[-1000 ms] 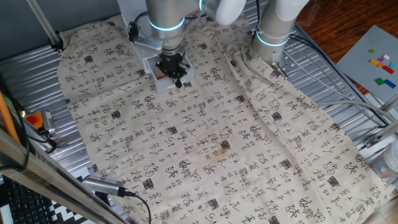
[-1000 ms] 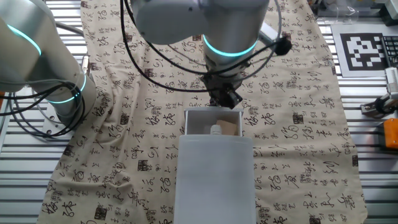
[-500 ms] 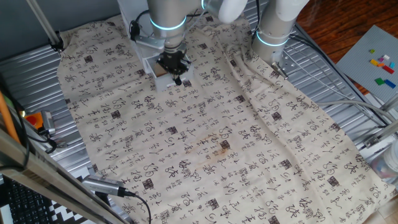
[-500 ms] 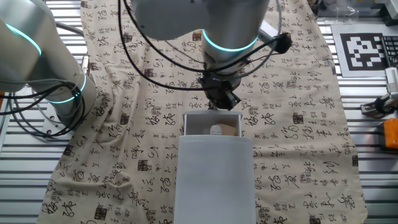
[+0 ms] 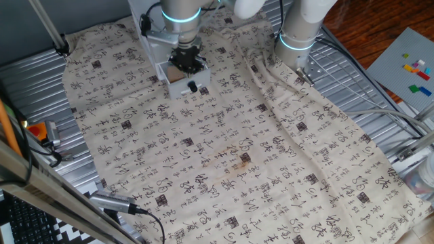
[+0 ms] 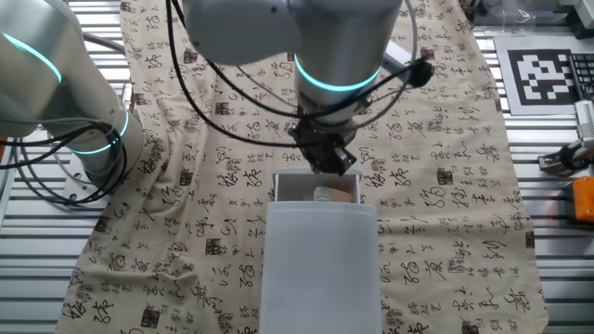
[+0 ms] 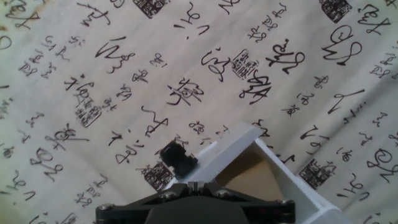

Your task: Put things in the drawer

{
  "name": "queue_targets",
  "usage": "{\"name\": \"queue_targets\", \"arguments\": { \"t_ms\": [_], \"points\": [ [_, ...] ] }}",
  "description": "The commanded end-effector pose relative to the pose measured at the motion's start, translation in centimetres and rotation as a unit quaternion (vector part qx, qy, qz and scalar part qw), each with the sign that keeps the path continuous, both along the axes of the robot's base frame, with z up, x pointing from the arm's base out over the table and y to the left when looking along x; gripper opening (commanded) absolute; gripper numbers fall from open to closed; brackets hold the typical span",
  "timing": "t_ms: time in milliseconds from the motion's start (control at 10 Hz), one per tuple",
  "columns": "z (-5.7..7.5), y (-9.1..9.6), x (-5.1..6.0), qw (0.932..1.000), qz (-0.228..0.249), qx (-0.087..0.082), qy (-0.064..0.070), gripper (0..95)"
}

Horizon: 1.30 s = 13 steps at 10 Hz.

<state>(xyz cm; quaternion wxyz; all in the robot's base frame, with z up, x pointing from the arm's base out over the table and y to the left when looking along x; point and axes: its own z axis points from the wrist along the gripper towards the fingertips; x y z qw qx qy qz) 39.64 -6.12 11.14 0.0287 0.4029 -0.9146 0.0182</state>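
At the upper left, the black two-finger gripper (image 5: 186, 62), seemingly closed and empty, is hanging over the small white boxy drawer (image 5: 182, 84), where the rigid, light tan wooden block (image 6: 341, 194), best pinched on flat opposite faces, is lying.

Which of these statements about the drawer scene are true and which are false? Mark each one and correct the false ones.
1. The drawer is pulled open. True.
2. A tan block lies inside the open drawer. True.
3. The gripper holds the block above the cloth. False: the block lies in the drawer, and the gripper hangs above it without the block.
4. The drawer unit stands on a bare metal table. False: it stands on a cloth printed with black characters.
5. The drawer front carries a round black knob. True.
6. The bright toy bricks lie in the drawer. False: they sit on a grey board far off to the side.
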Motion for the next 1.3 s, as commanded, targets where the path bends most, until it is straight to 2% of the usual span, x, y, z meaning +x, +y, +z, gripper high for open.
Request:
{"name": "queue_targets", "arguments": {
  "t_ms": [100, 300, 500, 700, 800, 900, 1300],
  "points": [
    [0.3, 0.4, 0.1, 0.9999, 0.001, -0.010, -0.002, 0.0],
    [0.4, 1.2, 1.1, 1.0000, -0.001, -0.008, -0.003, 0.0],
    [0.2, 2.4, 2.7, 0.9999, -0.009, -0.008, -0.009, 0.0],
    [-0.6, 2.4, 3.0, 0.9998, -0.008, -0.006, -0.017, 0.0],
    [-1.7, 2.3, 3.2, 0.9997, -0.005, -0.004, -0.025, 0.0],
    [-2.1, 2.3, 3.2, 0.9996, -0.003, -0.003, -0.027, 0.0],
    [-2.8, 2.1, 3.2, 0.9992, 0.016, -0.007, -0.035, 0.0]
  ]
}}
